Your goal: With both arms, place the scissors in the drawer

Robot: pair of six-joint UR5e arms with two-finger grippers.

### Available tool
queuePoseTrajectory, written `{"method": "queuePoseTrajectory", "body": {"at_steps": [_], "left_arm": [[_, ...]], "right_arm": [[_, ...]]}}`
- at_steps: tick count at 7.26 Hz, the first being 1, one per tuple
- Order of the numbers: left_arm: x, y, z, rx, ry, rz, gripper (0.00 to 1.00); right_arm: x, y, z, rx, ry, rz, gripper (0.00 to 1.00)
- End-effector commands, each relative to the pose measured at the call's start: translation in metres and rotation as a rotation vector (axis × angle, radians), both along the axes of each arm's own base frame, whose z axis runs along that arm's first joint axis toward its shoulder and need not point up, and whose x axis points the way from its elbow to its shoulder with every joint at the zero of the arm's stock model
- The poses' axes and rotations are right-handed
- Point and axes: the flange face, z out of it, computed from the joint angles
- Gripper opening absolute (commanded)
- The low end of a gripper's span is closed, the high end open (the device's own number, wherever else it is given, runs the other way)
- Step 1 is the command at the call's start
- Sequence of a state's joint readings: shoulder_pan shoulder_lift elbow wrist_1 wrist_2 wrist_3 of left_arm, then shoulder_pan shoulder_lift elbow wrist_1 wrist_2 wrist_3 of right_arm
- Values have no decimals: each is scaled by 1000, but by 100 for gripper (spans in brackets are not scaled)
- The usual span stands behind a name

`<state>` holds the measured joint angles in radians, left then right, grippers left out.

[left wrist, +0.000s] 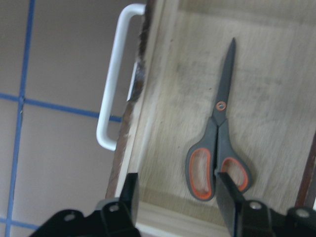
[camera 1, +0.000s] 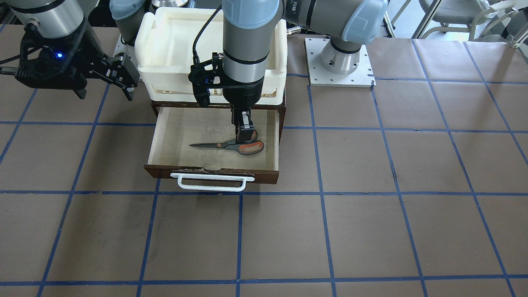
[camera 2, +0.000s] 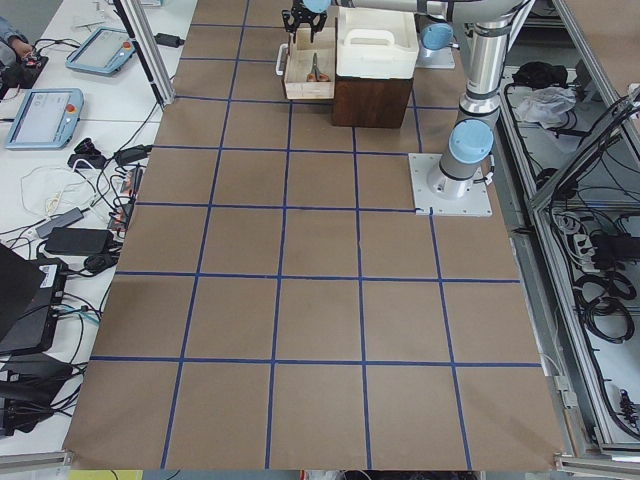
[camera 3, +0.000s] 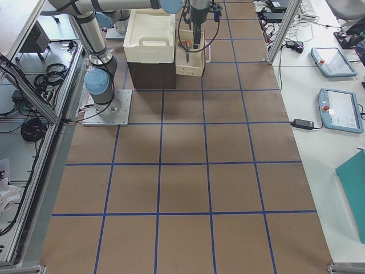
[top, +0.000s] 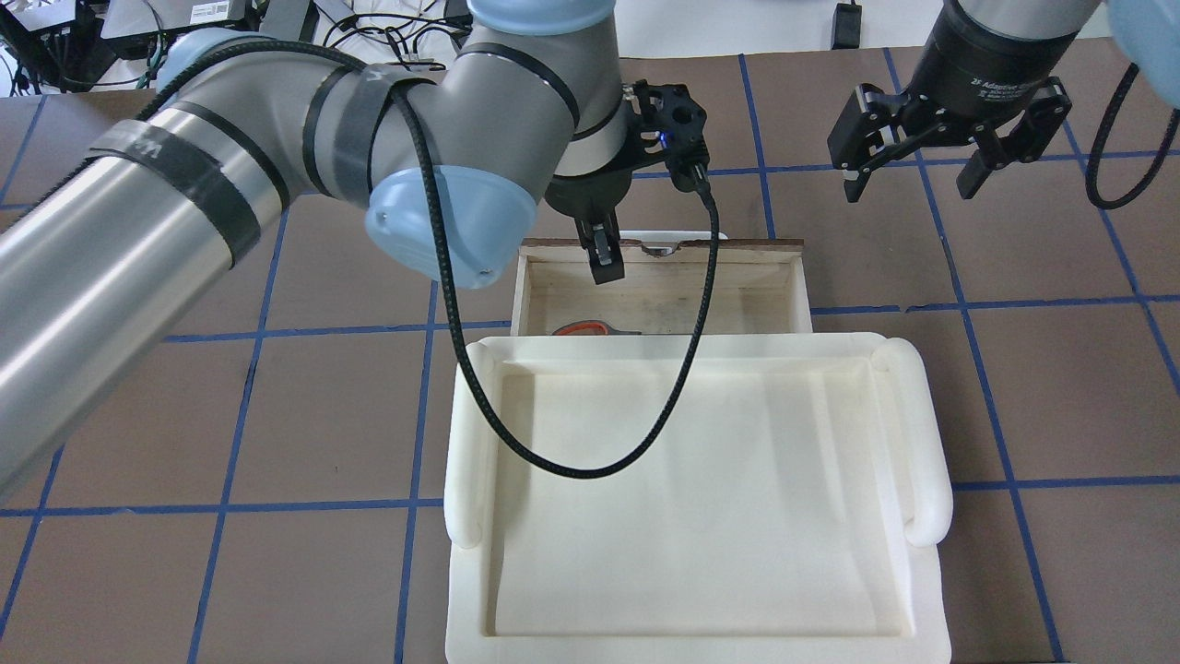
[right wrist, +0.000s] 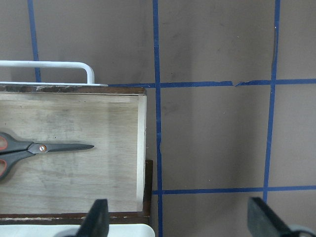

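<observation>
**A robotics lab**

Two arms [camera 1: 247,37] stand bolted on plates [camera 1: 339,62] to a table [camera 2: 320,300] papered brown and gridded in blue tape [camera 2: 280,278]. Teach pendants [camera 3: 341,108] and cables [camera 2: 55,190] crowd the side benches, and aluminium framing [camera 3: 31,91] lines one edge.

Table [camera 1: 371,231]: flat brown, crossed by a grid of blue tape lines. Drawer [camera 1: 264,176]: dark brown front, pale wood inside w/ grey smudges. Its handle [camera 1: 212,184] is white. Scissors [camera 1: 231,145]: dark grey handles, orange-red lining in the loops, dark blades, orange dot at pivot. Tray [top: 922,443]: plain cream-white. Left arm [top: 184,212] & right arm [camera 1: 49,16]: silver-grey w/ light blue caps. Left gripper [left wrist: 177,190] & right gripper [top: 911,189]: black, each w/ a small blue light.
</observation>
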<state>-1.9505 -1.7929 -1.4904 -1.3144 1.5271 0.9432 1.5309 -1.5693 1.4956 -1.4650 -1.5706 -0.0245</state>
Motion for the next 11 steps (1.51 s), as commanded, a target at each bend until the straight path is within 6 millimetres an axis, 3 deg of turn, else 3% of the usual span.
{"method": "queuePoseTrajectory", "body": {"at_steps": [1, 2, 3, 4, 5, 8, 11], "left_arm": [[85, -25, 43, -24, 21, 192, 75], [112, -20, 65, -35, 34, 322, 78], [126, -12, 76, -7, 45, 551, 82], [130, 1, 76, 70, 39, 809, 95], [132, 13, 89, 74, 48, 921, 100], [214, 22, 102, 80, -45, 1133, 100], [211, 30, 100, 130, -5, 1237, 100]], "right_arm": [[0, 0, 0, 0, 0, 0, 100], [0, 0, 0, 0, 0, 0, 100], [0, 0, 0, 0, 0, 0, 100], [0, 0, 0, 0, 0, 0, 100], [0, 0, 0, 0, 0, 11, 100], [0, 0, -1, 3, 0, 11, 100], [0, 1, -1, 8, -1, 11, 100]]}}
